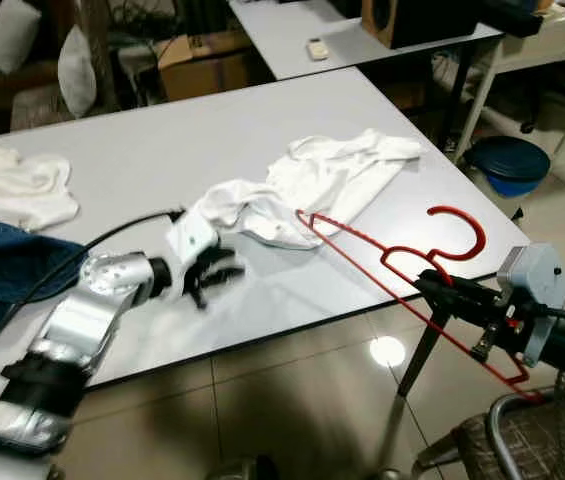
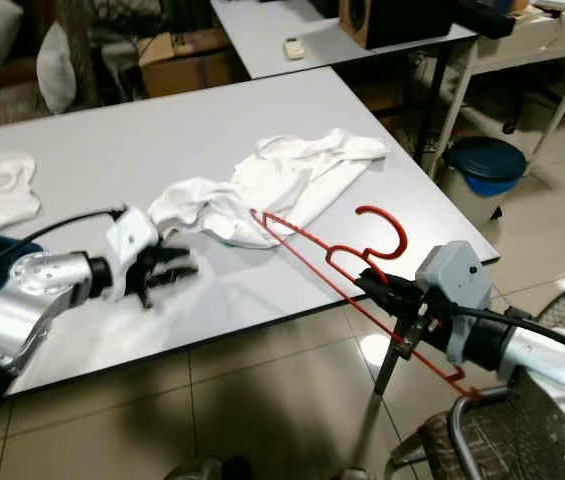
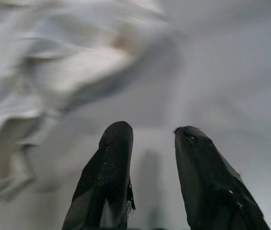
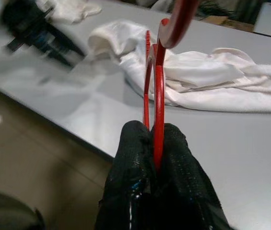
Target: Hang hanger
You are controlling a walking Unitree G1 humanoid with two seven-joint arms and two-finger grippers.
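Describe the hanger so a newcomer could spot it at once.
Start at the grey table and go to its near right corner. There the right pincer pinches a thin red wire hanger, one end beside the white shirt. Nothing else there is red.

Red hanger (image 2: 334, 262) in right end effector (image 2: 374, 285)

A pale grey worktop (image 1: 162, 150) carries a crumpled white garment (image 1: 312, 185) near its right edge, another white cloth (image 1: 17, 190) at its left, and blue denim (image 1: 2, 265) just beside that cloth.
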